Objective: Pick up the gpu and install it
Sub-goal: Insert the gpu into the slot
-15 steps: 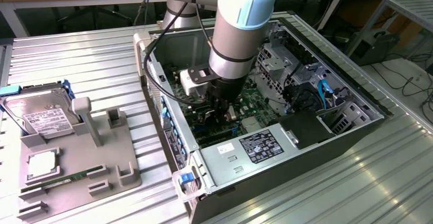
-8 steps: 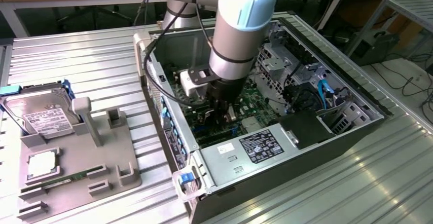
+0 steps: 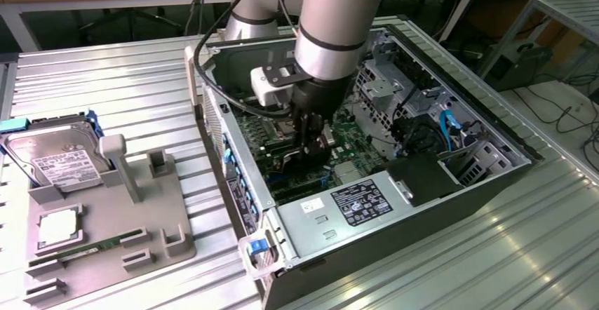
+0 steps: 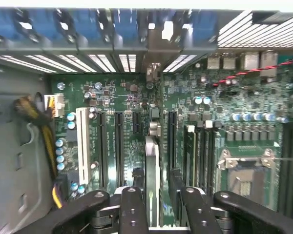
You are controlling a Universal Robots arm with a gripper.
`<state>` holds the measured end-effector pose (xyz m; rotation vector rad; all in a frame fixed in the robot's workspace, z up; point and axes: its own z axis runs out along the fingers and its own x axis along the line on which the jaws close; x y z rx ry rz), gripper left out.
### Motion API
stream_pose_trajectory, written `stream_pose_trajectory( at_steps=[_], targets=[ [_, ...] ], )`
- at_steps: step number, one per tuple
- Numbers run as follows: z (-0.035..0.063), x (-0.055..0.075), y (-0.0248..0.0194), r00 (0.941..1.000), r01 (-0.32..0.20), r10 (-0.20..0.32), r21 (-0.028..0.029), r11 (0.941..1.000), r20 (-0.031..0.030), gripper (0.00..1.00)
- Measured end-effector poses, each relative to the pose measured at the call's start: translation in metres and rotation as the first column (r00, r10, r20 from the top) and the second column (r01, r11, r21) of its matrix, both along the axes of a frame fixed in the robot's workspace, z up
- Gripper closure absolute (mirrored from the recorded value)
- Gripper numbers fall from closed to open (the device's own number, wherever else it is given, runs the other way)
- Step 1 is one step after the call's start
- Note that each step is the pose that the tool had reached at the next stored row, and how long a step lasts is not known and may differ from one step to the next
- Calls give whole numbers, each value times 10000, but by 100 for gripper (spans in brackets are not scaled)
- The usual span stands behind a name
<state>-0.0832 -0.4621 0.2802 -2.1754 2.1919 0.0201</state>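
Tool inside open computer case, fingers part open over top edge of gpu. Card stands edge-on over motherboard slots, near rear bracket openings. Judged light, stiff, fragile; hold by board edges, clear of fan and contacts.

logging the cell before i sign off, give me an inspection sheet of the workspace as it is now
surface: ribbed metal table, open pc case lying on it
job's things: gpu stands on edge among the motherboard slots inside the case
clutter: grey tray beside the case, holding a hard drive, a chip and a memory stick
grippers: hand deep in the case, right over the gpu
cables: yellow-black bundle and blue cable inside the case
surroundings: benches behind, loose cables on the floor
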Motion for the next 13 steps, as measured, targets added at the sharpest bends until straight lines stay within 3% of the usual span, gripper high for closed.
stream_pose_trajectory(
  at_steps=[1, 3, 4, 5, 13],
  targets=[
    [48, -1, 0, 10000, 1, -1, -4, 10000, 14, 65],
    [51, -4, 0, 10000, 0, 0, -1, 10000, 40, 67],
    [51, -4, 0, 10000, 1, -1, -2, 10000, 39, 86],
    [51, -4, 0, 10000, 0, 0, -2, 10000, 39, 89],
    [51, -4, 0, 10000, 0, 0, -2, 10000, 39, 89]
  ],
)
